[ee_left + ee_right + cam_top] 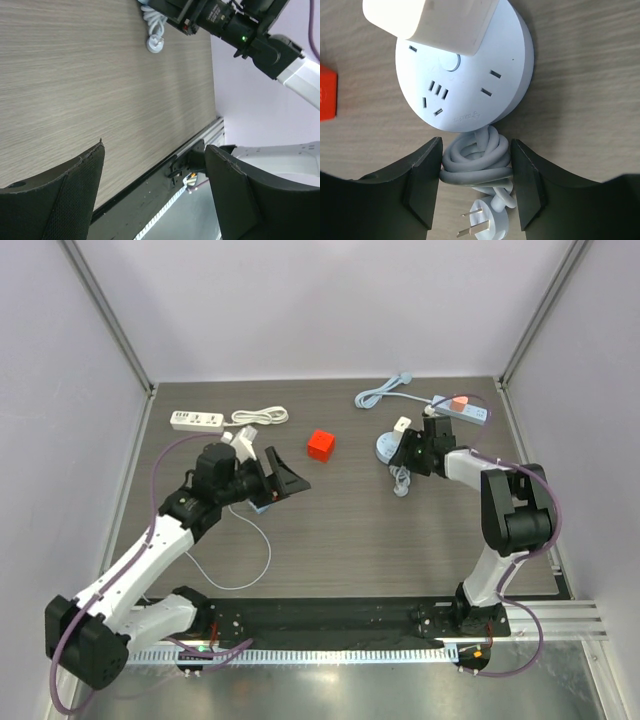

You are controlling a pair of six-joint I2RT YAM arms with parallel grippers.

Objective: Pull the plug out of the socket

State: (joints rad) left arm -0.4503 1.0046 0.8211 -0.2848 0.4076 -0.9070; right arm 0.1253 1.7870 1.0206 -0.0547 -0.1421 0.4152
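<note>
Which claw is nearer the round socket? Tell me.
Right. The right claw is at the round socket, gripping its coiled cord; the left claw is well off to its left.

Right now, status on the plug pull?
Left gripper open, empty. Right gripper closed on coiled cord. Plug seated in round socket, unobstructed.

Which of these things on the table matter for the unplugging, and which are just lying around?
For the job: white plug, the round socket it sits in, and the right gripper beside it.

Lying about: red cube, white power strip, far-right power strip.
</note>
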